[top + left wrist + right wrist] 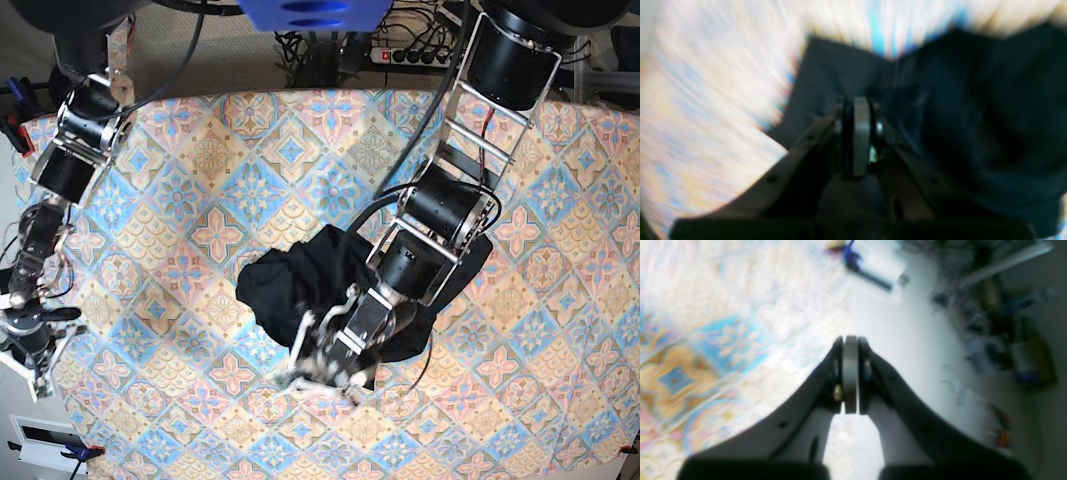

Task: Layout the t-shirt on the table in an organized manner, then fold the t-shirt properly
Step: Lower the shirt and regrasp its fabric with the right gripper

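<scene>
left gripper (858, 110): jaws pressed nearly together in the left wrist view, a fold of black cloth pinched at the tips. in the base view the same gripper (305, 372) sat low in the frame, just below centre, blurred, at the lower edge of the garment.

the t-shirt (300, 285): plain black, no print seen, bunched in a crumpled heap around the middle of the frame, not spread flat. part of it ran under the left arm toward the right. sleeves and collar could not be made out. in the left wrist view the t-shirt (973, 116) filled the right half of the frame, with a flatter, greyer flap reaching toward upper centre; all soft and dark, heavily blurred.

right gripper (850, 343): jaws fully together, nothing between them, seen in the right wrist view. in the base view it (15, 300) hung at the far left edge of the frame, well apart from the garment.

the table (200, 180): covered in pastel diamond tiles of blue, pink, peach and cream, filling most of the base view. under the right gripper, the table (690, 373) showed at the left of the frame, its edge running diagonally.
</scene>
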You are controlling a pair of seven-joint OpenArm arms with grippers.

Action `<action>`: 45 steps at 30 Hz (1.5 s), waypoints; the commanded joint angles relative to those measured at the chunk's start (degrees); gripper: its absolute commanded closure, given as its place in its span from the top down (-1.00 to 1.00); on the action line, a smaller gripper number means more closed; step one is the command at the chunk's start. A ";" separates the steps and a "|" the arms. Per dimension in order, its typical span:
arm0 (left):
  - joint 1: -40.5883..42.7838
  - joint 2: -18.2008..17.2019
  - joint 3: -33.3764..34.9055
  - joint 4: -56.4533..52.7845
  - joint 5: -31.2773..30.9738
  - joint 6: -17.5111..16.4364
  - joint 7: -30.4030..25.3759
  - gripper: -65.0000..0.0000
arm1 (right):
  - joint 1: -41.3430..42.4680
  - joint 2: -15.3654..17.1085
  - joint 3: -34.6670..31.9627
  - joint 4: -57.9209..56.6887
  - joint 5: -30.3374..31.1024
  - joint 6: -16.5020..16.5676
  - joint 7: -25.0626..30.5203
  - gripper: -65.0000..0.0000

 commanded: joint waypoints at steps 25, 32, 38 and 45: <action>4.20 -0.47 -30.39 14.48 -0.37 19.33 -9.56 -1.00 | -16.06 -3.07 -13.76 12.49 17.12 -0.49 2.51 -0.79; 8.95 -0.65 -37.08 14.40 -0.37 19.33 -9.56 -1.00 | -22.04 -3.07 -16.31 19.79 17.21 -0.49 2.60 -0.78; 11.85 -1.26 -44.72 14.40 -0.37 19.33 -9.56 -1.00 | -24.41 -3.07 -22.81 21.11 17.21 -0.49 2.60 -0.64; 18.27 -3.64 -50.26 14.66 -0.55 19.16 -9.65 -1.00 | -25.82 -3.07 -30.46 21.90 17.21 -0.49 2.69 -0.62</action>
